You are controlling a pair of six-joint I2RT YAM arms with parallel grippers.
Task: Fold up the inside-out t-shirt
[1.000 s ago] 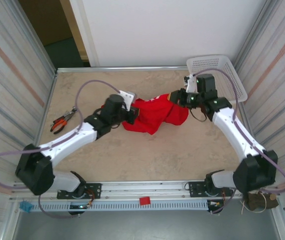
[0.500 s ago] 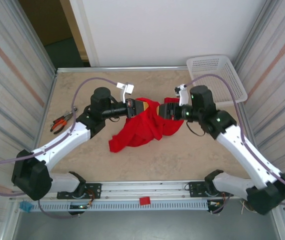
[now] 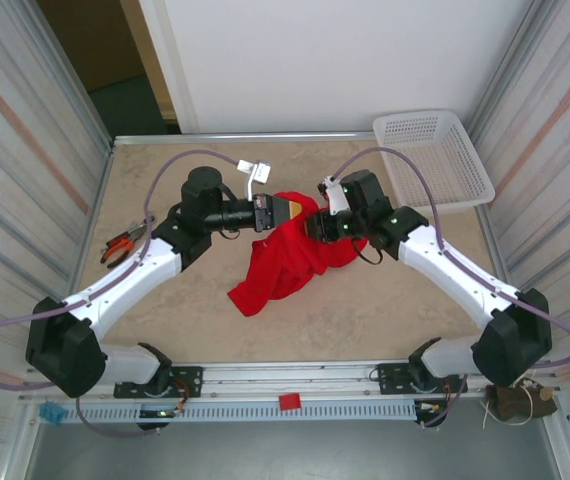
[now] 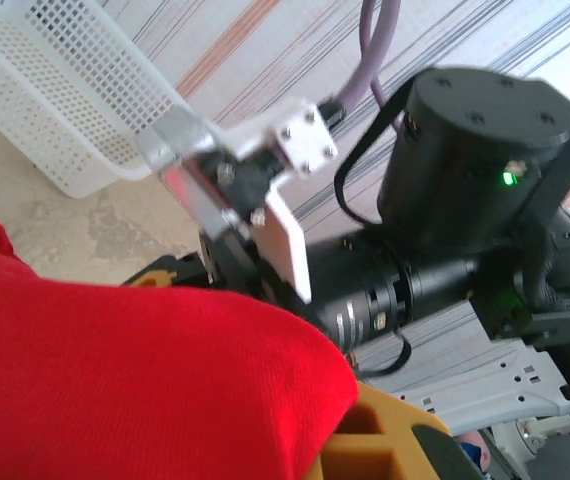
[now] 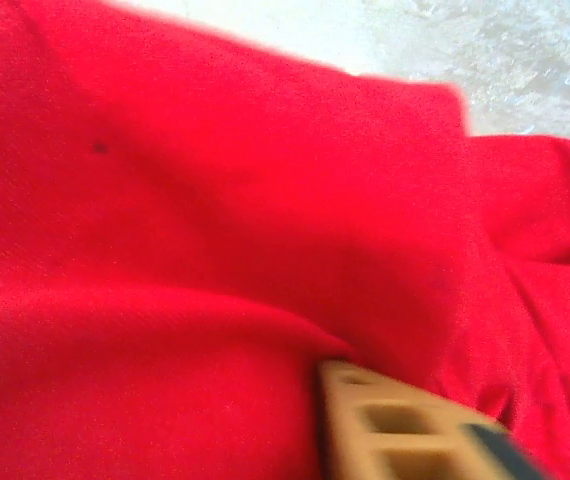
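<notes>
Left gripper [image 3: 291, 212] and right gripper [image 3: 315, 226] meet at frame centre, the left clamped and the right still closing on the bright red soft cloth t-shirt [image 3: 280, 262], which droops toward lower left.

Right wrist: red inside-out t-shirt [image 5: 215, 250] bunched close to the lens, blurred, with folds running across it. Small dark speck [image 5: 98, 148] on the cloth, upper left. One tan finger [image 5: 385, 420], open-cell frame with a dark pad toward its base, sticks out from under a fold at bottom right. Jaws closing on the cloth. Pale marbled surface [image 5: 505, 50] in the top right corner.
</notes>
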